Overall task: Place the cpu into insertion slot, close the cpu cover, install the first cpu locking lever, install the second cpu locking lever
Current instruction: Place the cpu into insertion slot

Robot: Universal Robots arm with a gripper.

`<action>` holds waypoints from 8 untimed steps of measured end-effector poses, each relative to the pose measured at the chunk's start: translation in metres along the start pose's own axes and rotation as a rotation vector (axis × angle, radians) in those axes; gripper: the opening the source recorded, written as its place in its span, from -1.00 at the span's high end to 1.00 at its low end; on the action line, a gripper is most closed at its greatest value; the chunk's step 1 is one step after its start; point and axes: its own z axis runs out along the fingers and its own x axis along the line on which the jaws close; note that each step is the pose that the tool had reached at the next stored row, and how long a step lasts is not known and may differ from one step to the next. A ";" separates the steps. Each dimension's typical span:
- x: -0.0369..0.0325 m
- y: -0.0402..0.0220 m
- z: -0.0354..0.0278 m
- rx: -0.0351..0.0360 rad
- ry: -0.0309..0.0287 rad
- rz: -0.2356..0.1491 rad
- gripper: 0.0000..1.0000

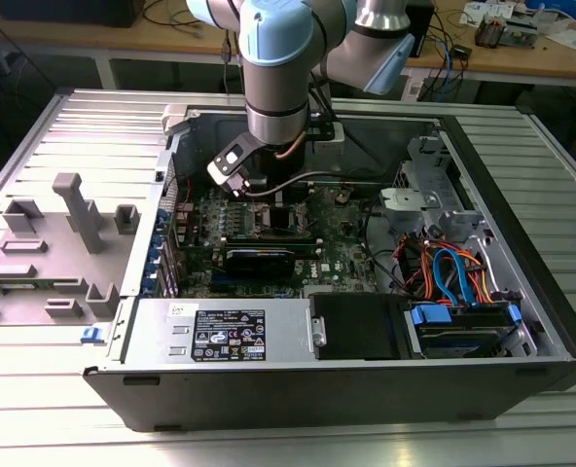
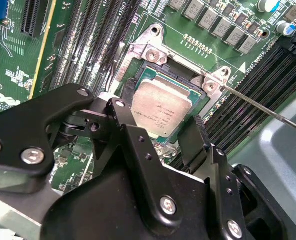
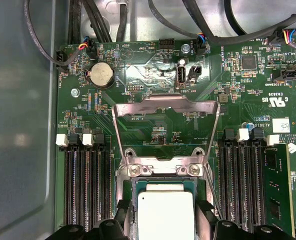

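My claw (image 2: 159, 117) stands part open around two opposite edges of the cpu, with the chip sitting low inside the insertion slot (image 3: 160, 170).

Room is tight. In the first wrist view, long black memory slots (image 3: 85, 185) run close along both flanks of the socket. The cpu cover (image 3: 165, 106) stands tilted up at its hinge side. A thin lever wire (image 2: 268, 112) juts past one corner. In the exterior view, taken from the socket, the power supply (image 1: 220, 336) lies at six o'clock, the blue and orange cables (image 1: 453, 272) toward four, and the case's side wall (image 1: 171, 161) at nine.
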 end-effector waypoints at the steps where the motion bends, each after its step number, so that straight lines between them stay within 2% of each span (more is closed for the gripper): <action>1: 0.0000 0.0000 0.0000 0.0000 0.0000 0.000 -0.23; 4: 0.0000 0.0000 0.0000 -0.0001 0.0001 0.000 -0.25; 5: 0.0000 0.0000 0.0000 -0.0001 0.0001 0.000 -0.38; 8: 0.0000 0.0000 0.0000 -0.0001 0.0000 0.000 -0.38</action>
